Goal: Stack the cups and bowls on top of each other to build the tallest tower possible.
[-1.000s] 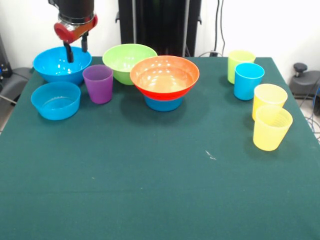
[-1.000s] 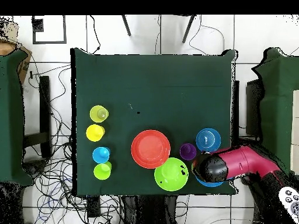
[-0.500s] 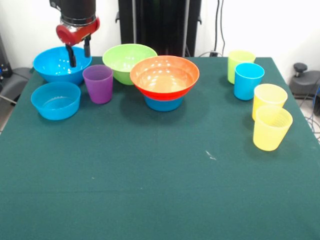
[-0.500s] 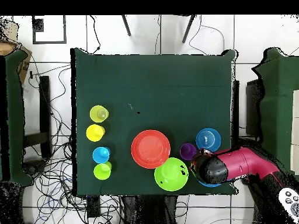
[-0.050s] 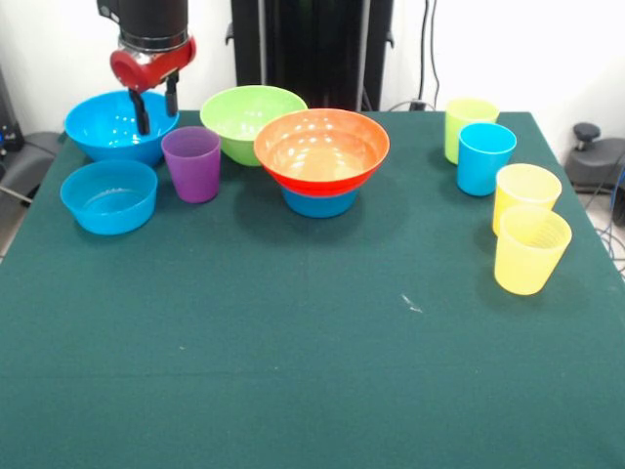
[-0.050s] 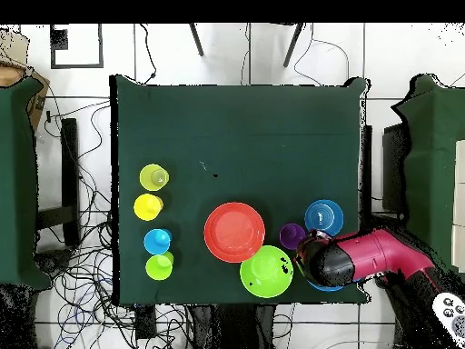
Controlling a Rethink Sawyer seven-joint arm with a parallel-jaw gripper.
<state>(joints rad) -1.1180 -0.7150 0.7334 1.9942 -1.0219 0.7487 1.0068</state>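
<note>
My gripper (image 5: 157,117) hangs open and empty over the right rim of the large blue bowl (image 5: 109,127), just behind and left of the purple cup (image 5: 191,164). The wide orange bowl (image 5: 321,147) rests on a small blue bowl (image 5: 320,203), forming a low tower. Behind them stands the lime green bowl (image 5: 242,115), and another small blue bowl (image 5: 107,196) sits at front left. At the right stand a lime cup (image 5: 469,113), a blue cup (image 5: 484,158) and two yellow cups (image 5: 525,193) (image 5: 530,251). In the overhead view the arm (image 6: 363,256) hides the large blue bowl.
The overhead view shows the purple cup (image 6: 291,236) squeezed between the orange bowl (image 6: 234,232), the green bowl (image 6: 266,271) and the small blue bowl (image 6: 324,217). The green cloth table (image 5: 293,371) stretches bare toward the front edge. Cables and chair legs surround the table.
The gripper has shifted slightly toward the purple cup, staying open. No cup or bowl has moved.
</note>
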